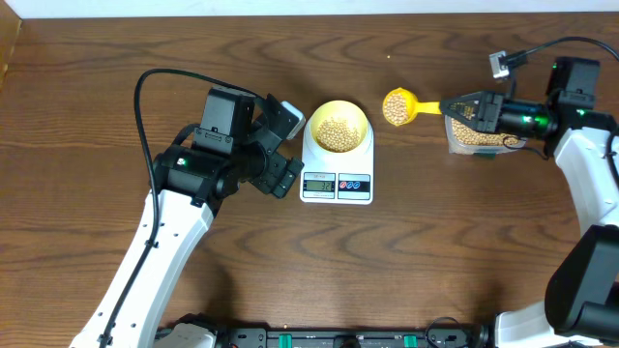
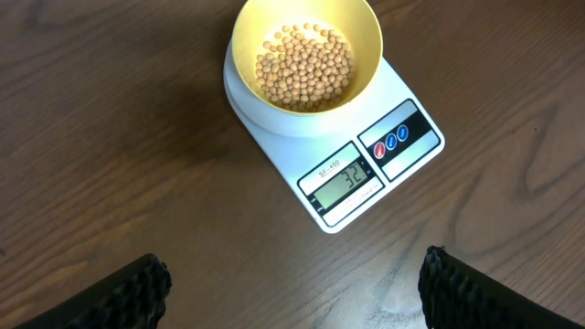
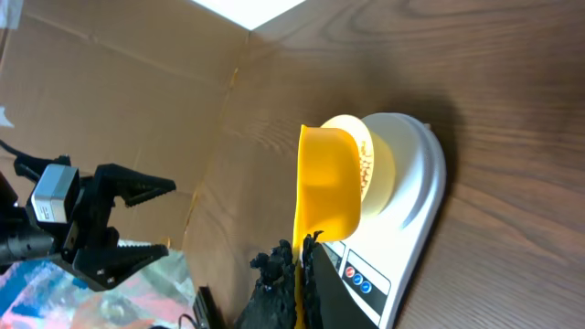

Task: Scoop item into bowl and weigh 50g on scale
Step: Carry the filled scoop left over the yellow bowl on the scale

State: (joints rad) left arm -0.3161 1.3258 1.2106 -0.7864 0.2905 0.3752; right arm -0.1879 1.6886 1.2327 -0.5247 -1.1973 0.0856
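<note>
Scale (image 1: 337,182) mid-tabletop (image 1: 97,58) reads 32, bowl (image 1: 360,114) on it part-filled with beans (image 1: 337,133); tub (image 1: 452,140) near the right edge. Right jaws clamped on the scoop (image 1: 426,107) handle, scoop loaded and level between tub and bowl, so this looks like the carry leg; left jaws wide apart, empty, just left of the scale. Next: get over the bowl, tip slowly, stop at 50, since a full dump may overshoot.
</note>
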